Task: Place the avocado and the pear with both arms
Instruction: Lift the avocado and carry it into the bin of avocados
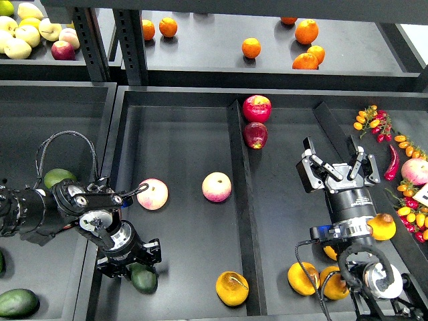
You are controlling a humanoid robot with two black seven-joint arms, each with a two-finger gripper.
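Left tool (137, 257) low over the dark avocado (144, 278) in the tray (180, 120), grip too dark to tell. Right tool (336, 167) open, empty, above the right side of the tray. Pear (232, 288) lying loose. Both placements seemingly left.

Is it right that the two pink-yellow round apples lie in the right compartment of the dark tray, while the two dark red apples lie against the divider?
Not quite. The head view shows both pink-yellow round apples in the left compartment of the dark tray, left of the divider. The two dark red apples do lie against the divider.
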